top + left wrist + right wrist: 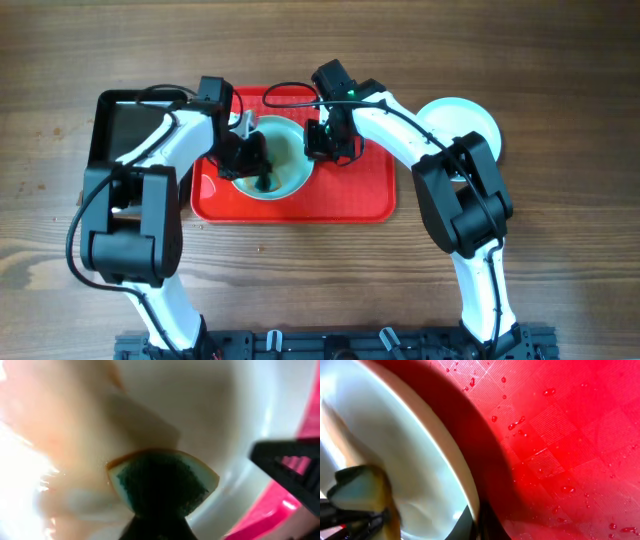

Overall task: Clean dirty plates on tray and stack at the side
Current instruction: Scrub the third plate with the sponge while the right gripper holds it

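Note:
One pale plate sits on the red tray, its right rim lifted. My left gripper is shut on a green and yellow sponge that presses on the plate's inner face, which has an orange smear. My right gripper is shut on the plate's right rim, one finger on each side. The sponge also shows in the right wrist view. A clean plate lies on the table right of the tray; I cannot tell if another is under it.
A black pan stands against the tray's left side. The tray's base carries water drops. Wooden table surrounds the tray.

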Action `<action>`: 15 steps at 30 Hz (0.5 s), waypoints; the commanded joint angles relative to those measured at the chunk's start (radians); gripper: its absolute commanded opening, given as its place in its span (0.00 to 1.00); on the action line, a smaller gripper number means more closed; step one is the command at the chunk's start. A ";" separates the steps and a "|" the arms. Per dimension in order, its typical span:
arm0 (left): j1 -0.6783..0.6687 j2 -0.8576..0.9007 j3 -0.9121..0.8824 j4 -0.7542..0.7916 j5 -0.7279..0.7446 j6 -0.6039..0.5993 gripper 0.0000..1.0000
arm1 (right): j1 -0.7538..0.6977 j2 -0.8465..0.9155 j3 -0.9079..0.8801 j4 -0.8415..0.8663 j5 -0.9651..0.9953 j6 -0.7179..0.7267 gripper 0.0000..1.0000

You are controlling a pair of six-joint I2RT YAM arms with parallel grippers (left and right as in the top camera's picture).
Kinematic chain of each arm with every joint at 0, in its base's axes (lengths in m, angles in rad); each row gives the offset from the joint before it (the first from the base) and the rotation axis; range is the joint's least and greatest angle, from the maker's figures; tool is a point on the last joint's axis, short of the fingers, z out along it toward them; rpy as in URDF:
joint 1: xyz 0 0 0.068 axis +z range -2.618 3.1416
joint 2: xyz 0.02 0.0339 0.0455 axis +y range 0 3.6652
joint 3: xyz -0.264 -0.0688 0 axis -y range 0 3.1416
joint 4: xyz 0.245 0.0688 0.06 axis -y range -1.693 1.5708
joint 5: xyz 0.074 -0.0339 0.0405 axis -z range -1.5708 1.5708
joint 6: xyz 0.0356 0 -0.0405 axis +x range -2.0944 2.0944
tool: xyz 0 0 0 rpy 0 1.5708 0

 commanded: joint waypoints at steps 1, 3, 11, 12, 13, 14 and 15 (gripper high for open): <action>-0.008 0.023 -0.016 0.075 0.103 0.069 0.04 | -0.001 0.032 -0.007 0.002 0.011 0.018 0.04; -0.008 0.023 -0.016 0.163 0.068 0.059 0.04 | -0.001 0.032 -0.007 0.002 0.011 0.018 0.04; -0.008 0.023 -0.016 0.218 -0.509 -0.184 0.04 | -0.001 0.032 -0.007 0.004 0.011 0.018 0.04; -0.008 0.023 -0.016 0.182 -0.551 -0.205 0.04 | -0.001 0.032 -0.007 0.003 0.011 0.018 0.04; -0.008 0.023 -0.016 0.132 -0.576 -0.211 0.04 | -0.001 0.032 -0.007 0.003 0.011 0.018 0.04; -0.008 0.023 -0.016 0.095 -0.582 -0.211 0.04 | -0.001 0.032 -0.007 0.003 0.011 0.018 0.04; -0.008 0.023 -0.016 0.068 -0.581 -0.211 0.04 | -0.001 0.032 -0.007 0.003 0.011 0.018 0.04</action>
